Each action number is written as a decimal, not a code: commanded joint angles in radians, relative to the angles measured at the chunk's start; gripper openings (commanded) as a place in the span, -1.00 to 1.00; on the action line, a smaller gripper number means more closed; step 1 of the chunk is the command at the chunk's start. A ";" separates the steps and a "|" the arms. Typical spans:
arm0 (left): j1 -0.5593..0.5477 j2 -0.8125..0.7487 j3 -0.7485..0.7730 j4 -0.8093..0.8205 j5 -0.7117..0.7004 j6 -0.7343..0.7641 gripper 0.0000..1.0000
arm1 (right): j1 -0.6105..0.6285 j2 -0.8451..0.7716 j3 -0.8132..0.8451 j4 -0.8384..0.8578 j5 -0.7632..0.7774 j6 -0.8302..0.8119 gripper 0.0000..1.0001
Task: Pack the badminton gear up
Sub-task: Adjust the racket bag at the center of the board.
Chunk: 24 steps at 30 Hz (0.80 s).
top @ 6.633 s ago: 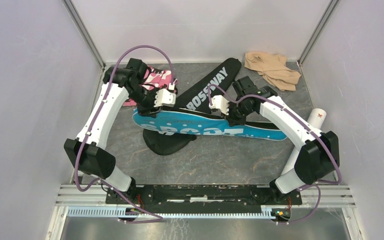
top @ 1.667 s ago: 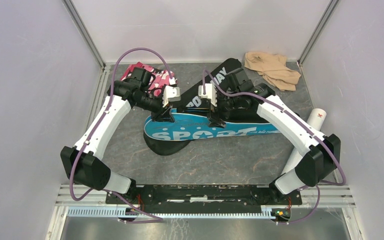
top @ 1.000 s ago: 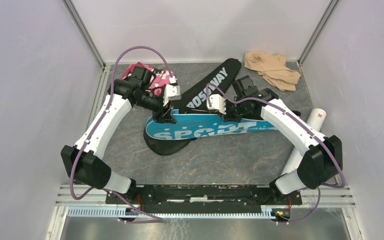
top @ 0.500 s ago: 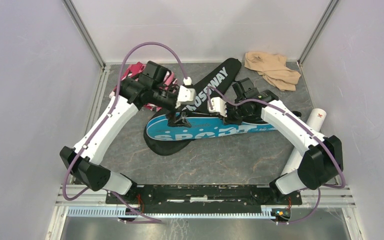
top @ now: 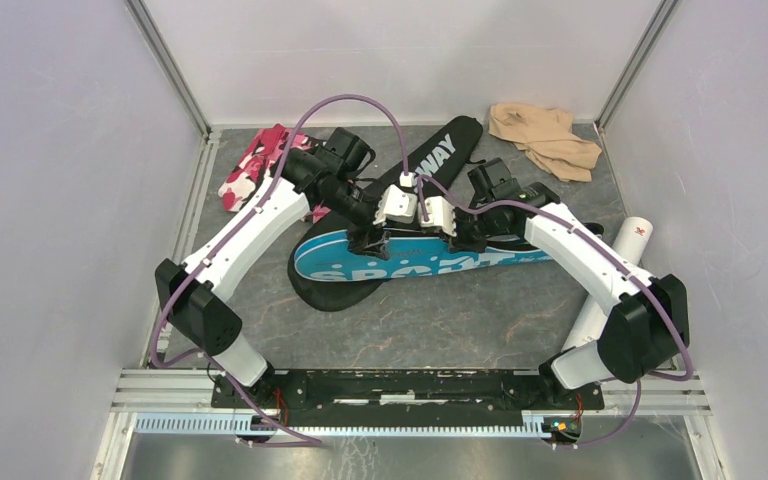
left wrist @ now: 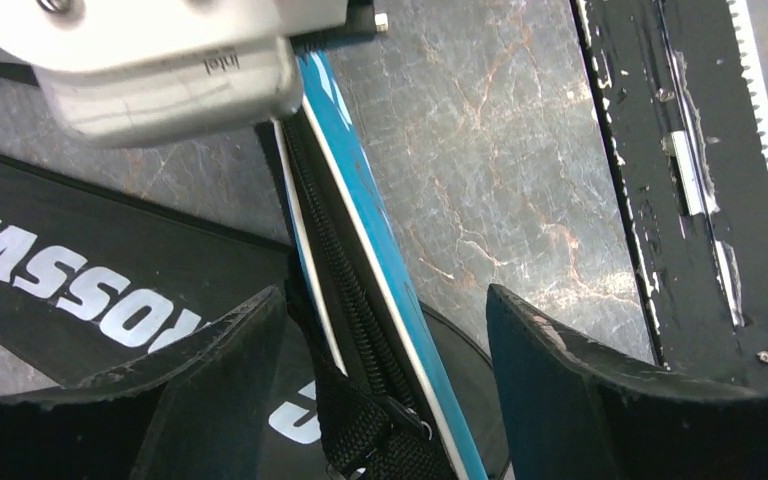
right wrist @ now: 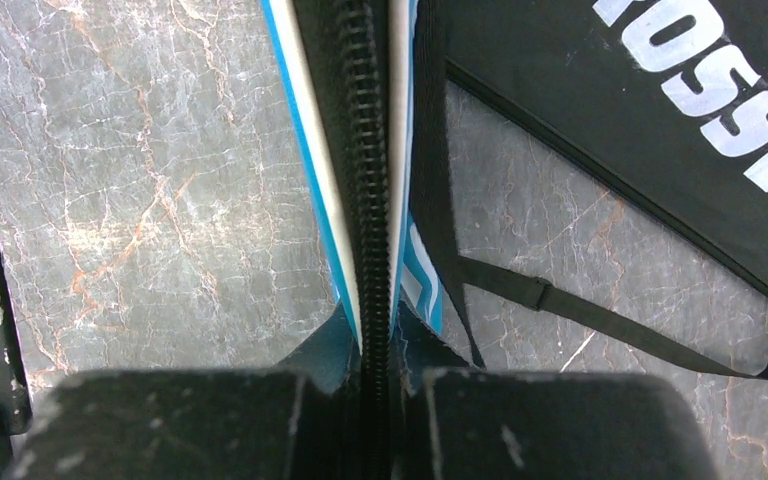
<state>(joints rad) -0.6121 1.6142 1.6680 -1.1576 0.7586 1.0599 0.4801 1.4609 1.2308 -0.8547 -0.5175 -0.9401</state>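
The blue "SPORT" cover [top: 420, 262] stands on its edge across the black "CROSSWAY" cover [top: 430, 160]. My right gripper [top: 460, 238] is shut on the blue cover's zippered top edge [right wrist: 372, 200], with the zipper running straight out from between its fingers [right wrist: 375, 375]. My left gripper [top: 375, 240] hangs right beside it, open. Its fingers [left wrist: 210, 370] straddle the same edge without touching it, and the zipper pull [left wrist: 415, 415] and a black webbing loop lie between them. A white tube [top: 635, 232] lies at the right wall. No rackets or shuttlecocks show.
A pink camouflage cloth [top: 255, 170] lies at the back left and a beige cloth [top: 545, 135] at the back right. The black cover's strap [right wrist: 600, 320] trails over the stone-patterned table. The black base rail [left wrist: 700, 180] runs along the near edge.
My left gripper let go of the blue cover's left end, opened, and moved right along the top edge until it hangs next to the right gripper. The right gripper let go and closed on the cover again.
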 commanded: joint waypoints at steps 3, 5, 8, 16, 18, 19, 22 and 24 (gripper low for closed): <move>-0.001 0.000 0.037 -0.091 -0.048 0.102 0.39 | -0.018 -0.036 -0.019 0.004 -0.020 0.001 -1.00; 0.000 -0.002 0.037 -0.122 -0.069 0.117 0.24 | -0.024 -0.036 -0.021 0.007 -0.017 0.004 -1.00; 0.009 -0.013 0.030 -0.156 -0.090 0.133 0.04 | -0.029 -0.037 -0.020 0.006 -0.013 0.006 -0.99; 0.076 -0.035 0.033 -0.209 -0.099 0.164 -0.20 | -0.035 -0.040 -0.025 -0.001 -0.010 0.004 -1.00; 0.089 -0.039 0.031 -0.213 -0.100 0.171 -0.19 | -0.036 -0.040 -0.025 -0.003 -0.012 0.006 -0.99; 0.095 -0.041 0.028 -0.213 -0.100 0.171 -0.17 | -0.036 -0.042 -0.025 -0.004 -0.011 0.006 -0.99; 0.105 -0.050 0.012 -0.214 -0.100 0.176 -0.15 | -0.036 -0.043 -0.023 -0.008 -0.009 0.008 -1.00; 0.110 -0.053 0.001 -0.215 -0.104 0.179 -0.15 | -0.037 -0.047 -0.019 -0.010 -0.005 0.008 -1.00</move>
<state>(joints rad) -0.5358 1.6089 1.6749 -1.2682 0.7078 1.1904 0.4683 1.4536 1.2182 -0.8368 -0.5228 -0.9394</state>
